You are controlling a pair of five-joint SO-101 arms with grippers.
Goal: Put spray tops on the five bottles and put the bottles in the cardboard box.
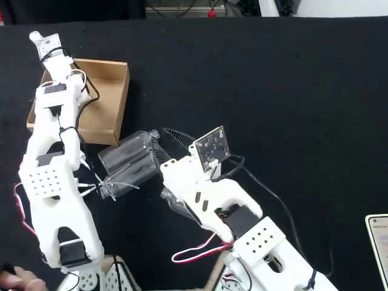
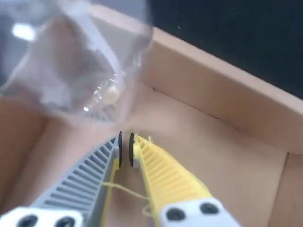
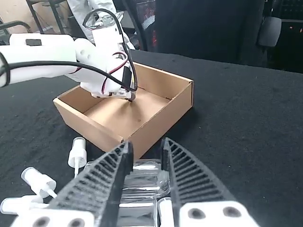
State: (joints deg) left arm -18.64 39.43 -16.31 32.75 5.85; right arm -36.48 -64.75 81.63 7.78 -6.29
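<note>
The right arm's black pincer (image 3: 147,143) is held released just above clear plastic bottles (image 3: 144,182) laid sideways on the black worktop (image 3: 236,118). The open brown cardboard box (image 3: 161,118) lies just beyond, where the left pincer (image 2: 125,137) is clenched on nothing.
</note>
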